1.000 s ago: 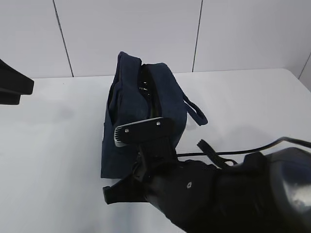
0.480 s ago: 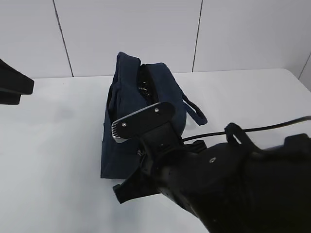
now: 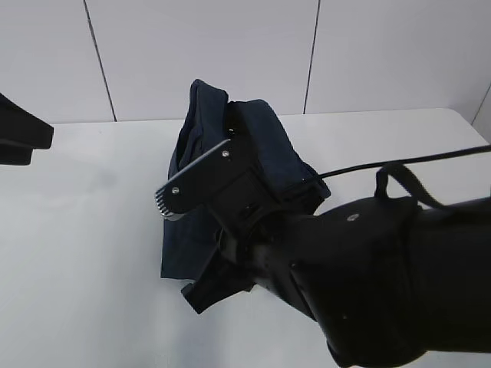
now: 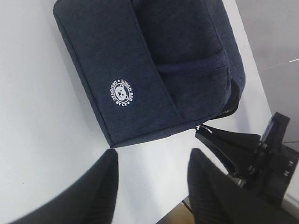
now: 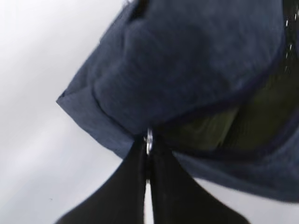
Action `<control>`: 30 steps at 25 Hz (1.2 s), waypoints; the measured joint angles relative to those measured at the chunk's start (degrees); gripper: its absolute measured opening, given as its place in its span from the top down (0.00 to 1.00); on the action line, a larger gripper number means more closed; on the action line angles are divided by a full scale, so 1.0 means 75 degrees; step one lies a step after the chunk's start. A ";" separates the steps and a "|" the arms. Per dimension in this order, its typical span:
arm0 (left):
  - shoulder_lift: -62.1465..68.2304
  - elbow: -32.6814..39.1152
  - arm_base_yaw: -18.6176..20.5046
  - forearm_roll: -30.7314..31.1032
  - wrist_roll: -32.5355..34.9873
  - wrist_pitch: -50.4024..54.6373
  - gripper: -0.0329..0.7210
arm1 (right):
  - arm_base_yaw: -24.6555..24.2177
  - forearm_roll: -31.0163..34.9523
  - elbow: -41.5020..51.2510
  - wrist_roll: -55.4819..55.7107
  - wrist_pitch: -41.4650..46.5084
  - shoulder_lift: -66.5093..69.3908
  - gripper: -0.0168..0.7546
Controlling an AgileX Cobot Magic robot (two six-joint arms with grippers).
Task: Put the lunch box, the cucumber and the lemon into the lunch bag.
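Your right fingers are pinched shut on the bag's silver ring. Your left gripper hangs open above the white table. The bag sits mid-table by a white wall. Your right arm has swung up and left since a second ago, tugging the bag's top.

Lunch bag matt navy woven cloth, printed white logo patch, shiny metal zipper ring, smooth white table, semi-gloss.
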 joint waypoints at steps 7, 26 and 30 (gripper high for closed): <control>0.0000 0.0000 0.0000 0.0000 0.0000 0.0000 0.49 | 0.0000 0.0216 -0.0584 -0.1413 -0.0112 -0.0075 0.97; 0.0000 0.0000 0.0000 0.0000 0.0000 0.0000 0.49 | -0.0048 0.0280 -0.1835 -0.3372 0.0167 -0.0075 0.97; 0.0000 0.0000 0.0000 0.0000 0.0000 0.0000 0.49 | -0.0330 0.0280 -0.1835 -0.3389 0.0531 -0.0075 0.97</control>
